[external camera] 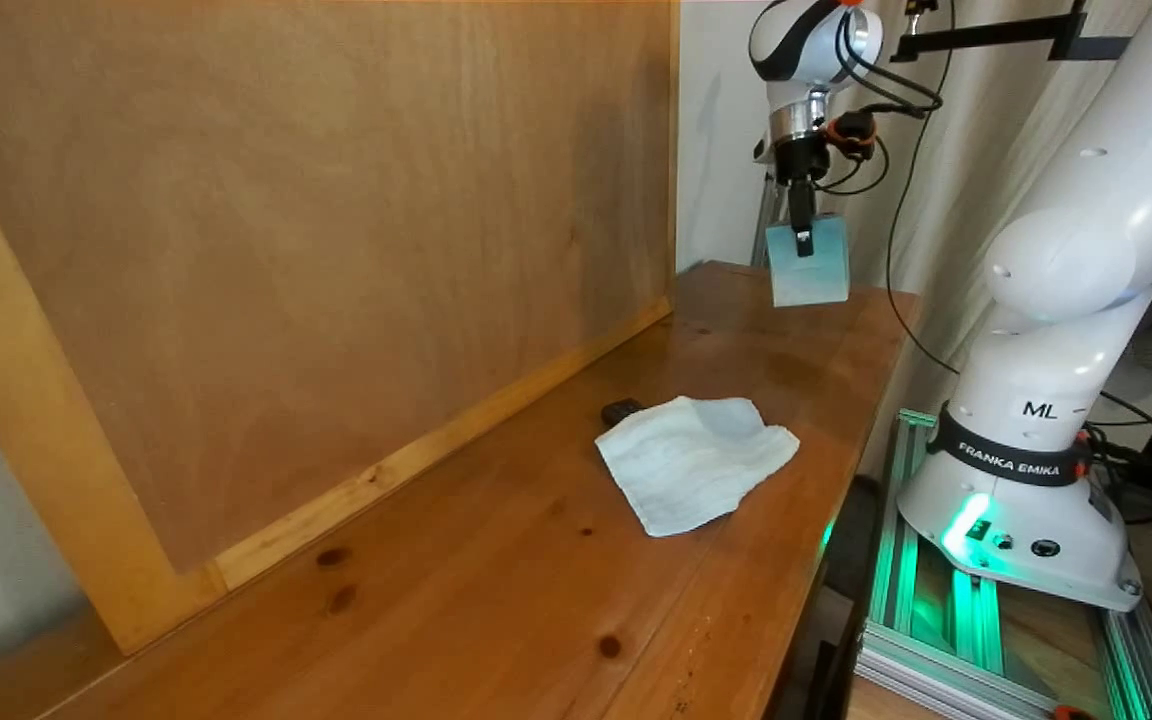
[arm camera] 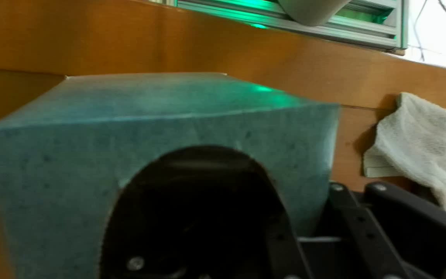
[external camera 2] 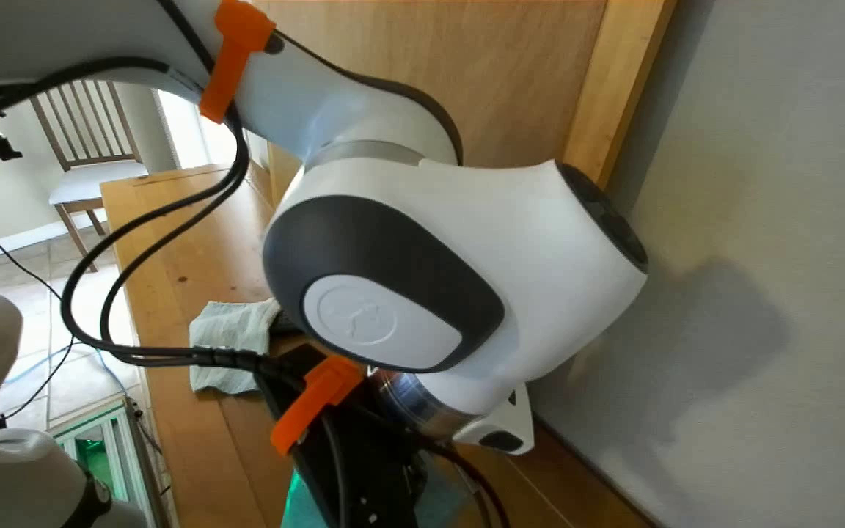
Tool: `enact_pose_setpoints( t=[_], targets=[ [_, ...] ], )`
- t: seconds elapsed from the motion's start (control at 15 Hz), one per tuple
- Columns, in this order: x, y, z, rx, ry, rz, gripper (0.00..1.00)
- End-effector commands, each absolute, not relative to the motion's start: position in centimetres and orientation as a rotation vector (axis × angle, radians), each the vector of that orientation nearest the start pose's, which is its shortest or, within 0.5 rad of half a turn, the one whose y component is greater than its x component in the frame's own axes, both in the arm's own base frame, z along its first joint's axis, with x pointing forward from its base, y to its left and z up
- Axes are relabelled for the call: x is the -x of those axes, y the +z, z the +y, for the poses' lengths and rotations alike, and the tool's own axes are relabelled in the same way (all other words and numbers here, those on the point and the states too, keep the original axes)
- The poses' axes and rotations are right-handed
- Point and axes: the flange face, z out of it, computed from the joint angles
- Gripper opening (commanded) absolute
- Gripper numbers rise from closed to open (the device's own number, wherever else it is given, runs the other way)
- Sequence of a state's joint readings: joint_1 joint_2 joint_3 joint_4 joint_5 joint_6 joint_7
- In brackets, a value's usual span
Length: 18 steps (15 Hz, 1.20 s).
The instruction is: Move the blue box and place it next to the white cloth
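The blue box (external camera: 821,285) is light blue and is held in the air over the far end of the table in an exterior view. My gripper (external camera: 804,240) is shut on it, with one dark finger across its face. In the wrist view the box (arm camera: 161,97) fills the left and middle, and the other fingertip is hidden. In an exterior view the arm covers most of the box (external camera 2: 437,502). The white cloth (external camera: 696,465) lies crumpled on the table, apart from the box. It also shows in the wrist view (arm camera: 428,139) and in an exterior view (external camera 2: 228,337).
A small dark object (external camera: 621,411) sits at the cloth's edge, partly covered. A tall wooden panel (external camera: 386,250) runs along one long side of the wooden table (external camera: 496,590). The robot base (external camera: 1026,540) stands beyond the opposite edge. A grey wall (external camera 2: 774,183) is close to the arm.
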<state>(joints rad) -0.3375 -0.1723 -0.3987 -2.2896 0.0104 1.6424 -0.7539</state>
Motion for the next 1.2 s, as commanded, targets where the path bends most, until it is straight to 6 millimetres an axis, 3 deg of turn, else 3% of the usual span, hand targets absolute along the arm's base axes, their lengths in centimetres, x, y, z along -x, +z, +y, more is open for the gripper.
enact_pose_setpoints(
  t=[0.0, 0.27, 0.33, 0.73, 0.93, 1.13],
  targets=[
    [-31.5, 39.0, -28.7, 2.710, 0.424, -0.047, 0.09],
    [-31.3, 38.7, -28.6, 2.698, 0.424, -0.045, 0.09],
    [-31.5, 38.4, -27.9, 2.706, 0.440, -0.055, 0.02],
    [-30.9, 35.2, -17.8, 2.630, 0.475, -0.289, 0.02],
    [-28.9, 34.6, -14.8, 2.611, 0.399, -0.296, 0.02],
    [-26.8, 35.5, -12.7, 2.620, 0.266, -0.286, 0.02]
  ],
)
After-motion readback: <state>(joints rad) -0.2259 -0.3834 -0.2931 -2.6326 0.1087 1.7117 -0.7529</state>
